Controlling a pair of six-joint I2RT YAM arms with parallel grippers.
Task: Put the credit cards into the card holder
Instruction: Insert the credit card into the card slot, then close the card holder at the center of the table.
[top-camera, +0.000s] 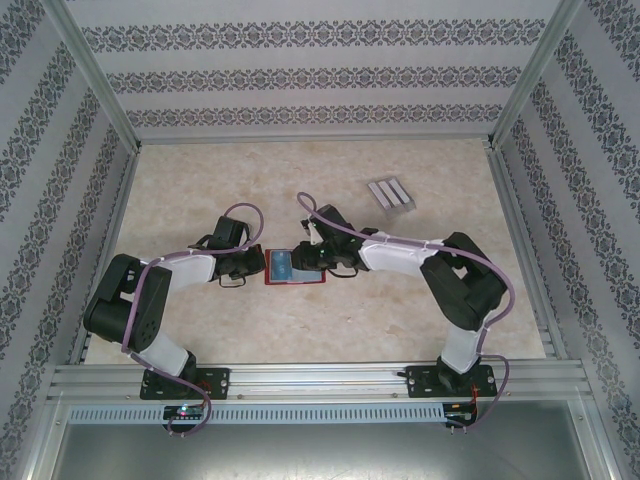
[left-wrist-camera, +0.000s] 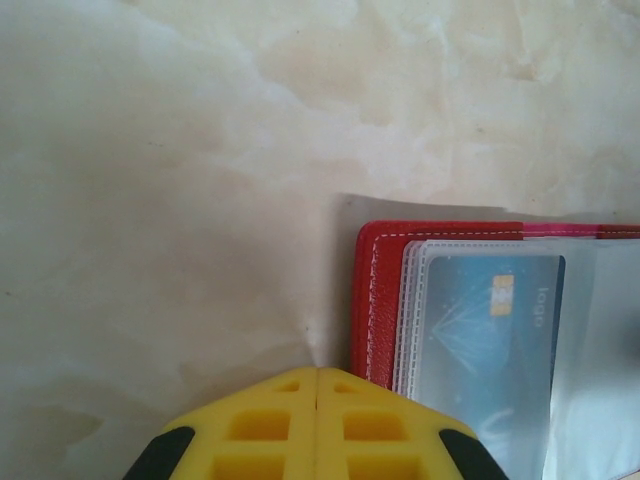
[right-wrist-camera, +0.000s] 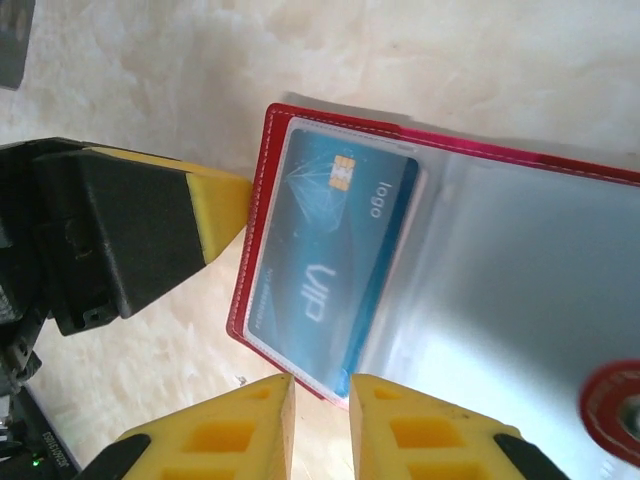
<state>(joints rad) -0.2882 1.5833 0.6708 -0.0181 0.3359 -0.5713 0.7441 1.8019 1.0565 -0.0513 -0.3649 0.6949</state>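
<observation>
Credit cards (top-camera: 390, 193) lie well beyond the right tool (right-wrist-camera: 320, 385), slightly apart over the card holder (left-wrist-camera: 378, 300); left tool (left-wrist-camera: 317, 375), pressed together, sits farther.

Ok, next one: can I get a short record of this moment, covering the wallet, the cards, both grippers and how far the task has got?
wallet: red wallet lying open on the table, between the two grippers
inside wallet: one blue card under a clear pocket
grey cards: three, side by side, apart from the wallet, farther back and to the right
left gripper: fingers shut, at the wallet's edge
right gripper: narrow gap between fingers, above the open wallet; grip unclear
progress: no grey card picked up yet
</observation>
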